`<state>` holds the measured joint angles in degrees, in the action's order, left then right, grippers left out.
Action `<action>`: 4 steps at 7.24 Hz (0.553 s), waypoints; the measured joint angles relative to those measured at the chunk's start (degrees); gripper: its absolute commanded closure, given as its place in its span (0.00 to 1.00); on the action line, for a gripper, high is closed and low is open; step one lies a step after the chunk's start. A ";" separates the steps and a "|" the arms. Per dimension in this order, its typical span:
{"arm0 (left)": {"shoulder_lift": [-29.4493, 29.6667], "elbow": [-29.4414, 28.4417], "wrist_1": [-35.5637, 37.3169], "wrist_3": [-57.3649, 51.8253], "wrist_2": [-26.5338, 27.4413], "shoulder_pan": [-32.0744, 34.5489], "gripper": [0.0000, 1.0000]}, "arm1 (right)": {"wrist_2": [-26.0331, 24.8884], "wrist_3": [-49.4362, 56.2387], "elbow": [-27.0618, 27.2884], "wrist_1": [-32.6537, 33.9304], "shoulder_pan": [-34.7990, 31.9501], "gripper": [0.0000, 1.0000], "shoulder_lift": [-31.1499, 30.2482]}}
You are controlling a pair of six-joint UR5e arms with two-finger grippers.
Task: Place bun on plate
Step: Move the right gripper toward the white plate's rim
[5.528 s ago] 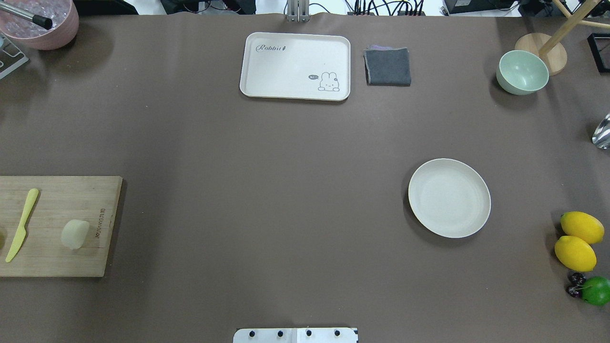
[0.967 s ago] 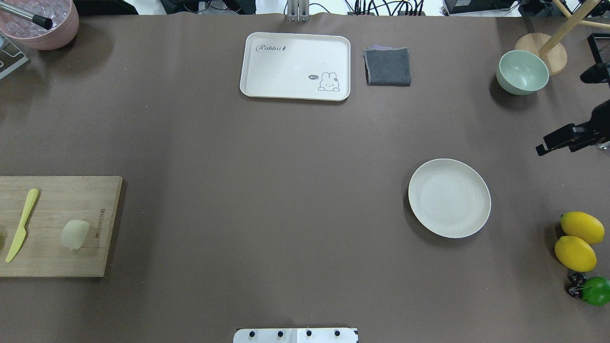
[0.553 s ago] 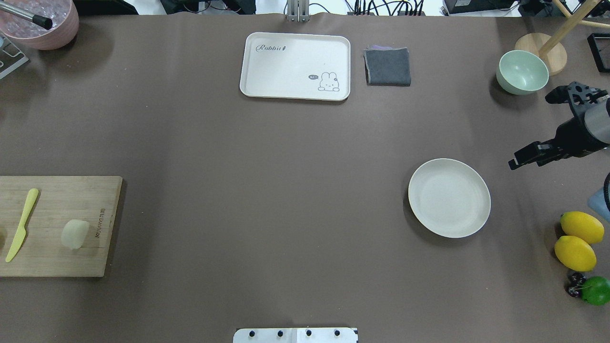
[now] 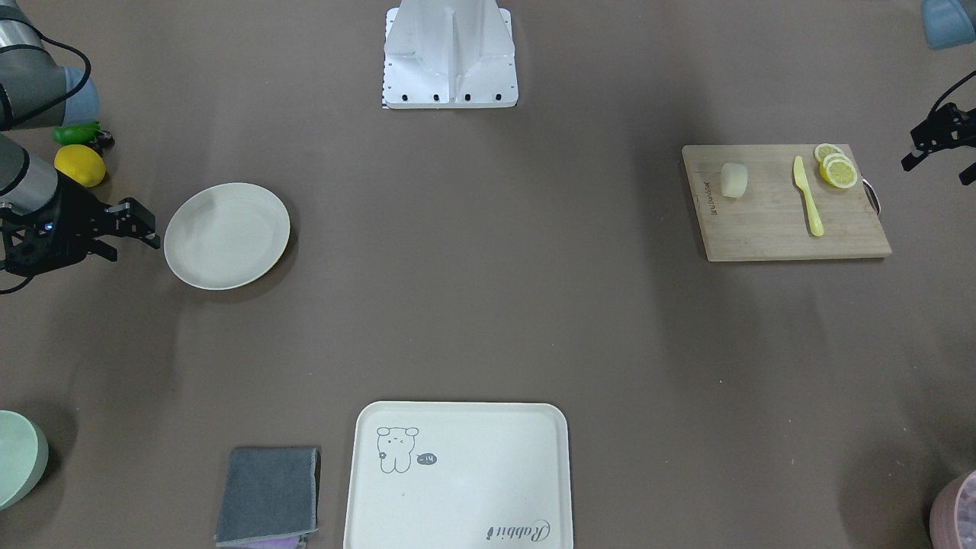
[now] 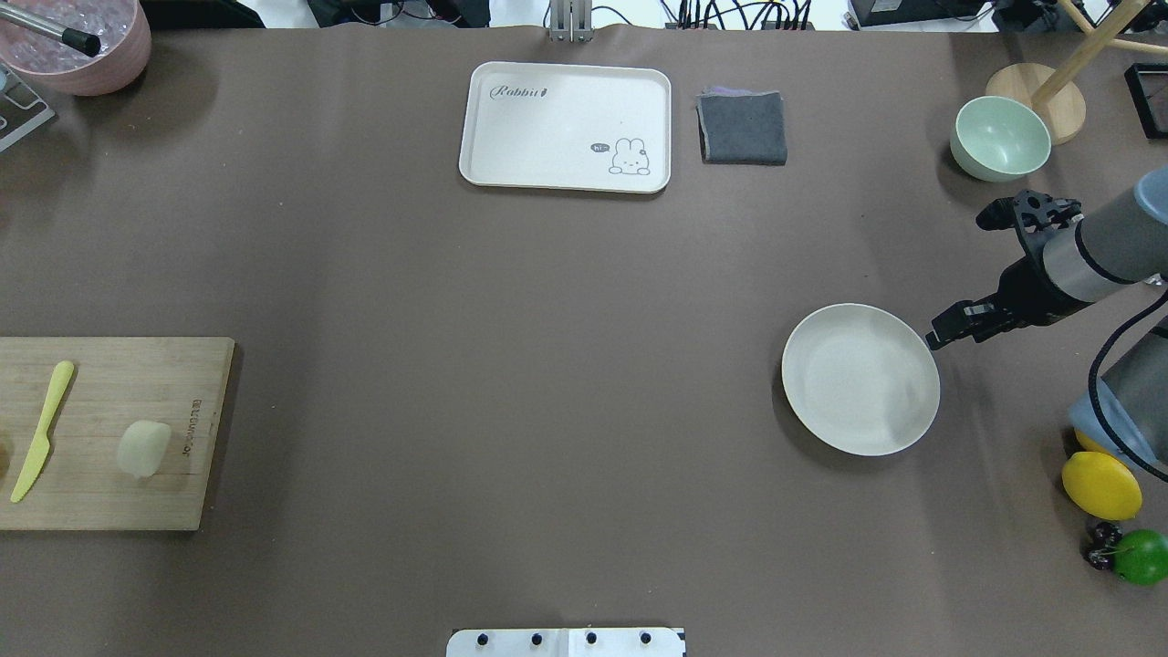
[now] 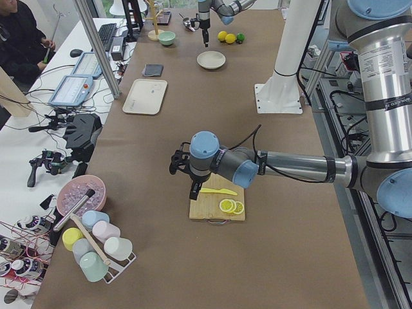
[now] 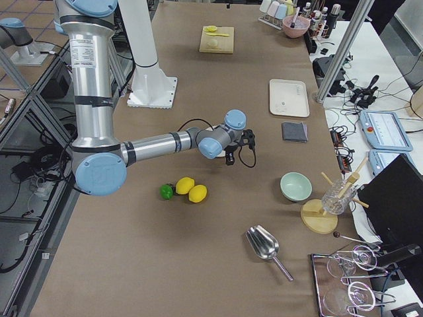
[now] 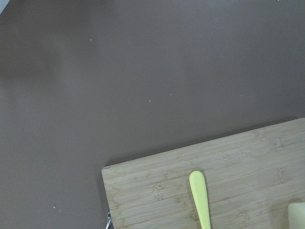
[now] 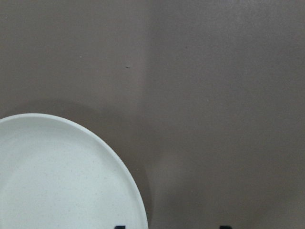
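The bun (image 5: pixel 143 448) (image 4: pixel 733 180) lies on a wooden cutting board (image 5: pixel 109 383) at the table's left edge; a sliver of the bun (image 8: pixel 298 215) shows in the left wrist view. The plate (image 5: pixel 860 379) (image 4: pixel 226 235) (image 9: pixel 57 176) sits bare on the right half. My right gripper (image 5: pixel 944 333) (image 4: pixel 141 225) (image 9: pixel 171 227) hovers open at the plate's far right rim, holding nothing. My left gripper (image 4: pixel 936 149) (image 6: pixel 185 177) hangs above the board's outer end, well clear of the bun, its fingers apart and empty.
A yellow knife (image 5: pixel 41 429) and lemon slices (image 4: pixel 835 166) share the board. A rabbit tray (image 5: pixel 566 126), grey cloth (image 5: pixel 742 128) and green bowl (image 5: pixel 1000 137) line the far edge. A lemon (image 5: pixel 1101 484) and lime (image 5: pixel 1141 557) lie near my right arm.
My right arm has come in from the right edge and swung toward me and leftward, up to the plate's rim, now covering one lemon. Bun, plate and board have not moved.
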<state>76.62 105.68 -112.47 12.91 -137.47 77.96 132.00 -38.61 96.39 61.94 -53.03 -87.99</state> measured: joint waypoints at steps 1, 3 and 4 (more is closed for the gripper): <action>0.02 -0.04 0.02 -0.02 0.30 0.00 0.02 | -0.05 -0.09 -0.49 0.01 0.51 0.33 0.36; -0.03 -0.04 -0.02 -0.05 1.00 -0.01 0.02 | -0.06 -0.14 -1.41 -0.04 1.55 0.50 0.91; -0.07 -0.04 -0.02 -0.07 1.12 -0.01 0.02 | -0.04 -0.15 -1.75 -0.06 2.05 0.74 1.22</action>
<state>76.54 105.64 -112.50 12.84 -136.35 77.96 131.96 -38.76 94.64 61.89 -50.98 -86.77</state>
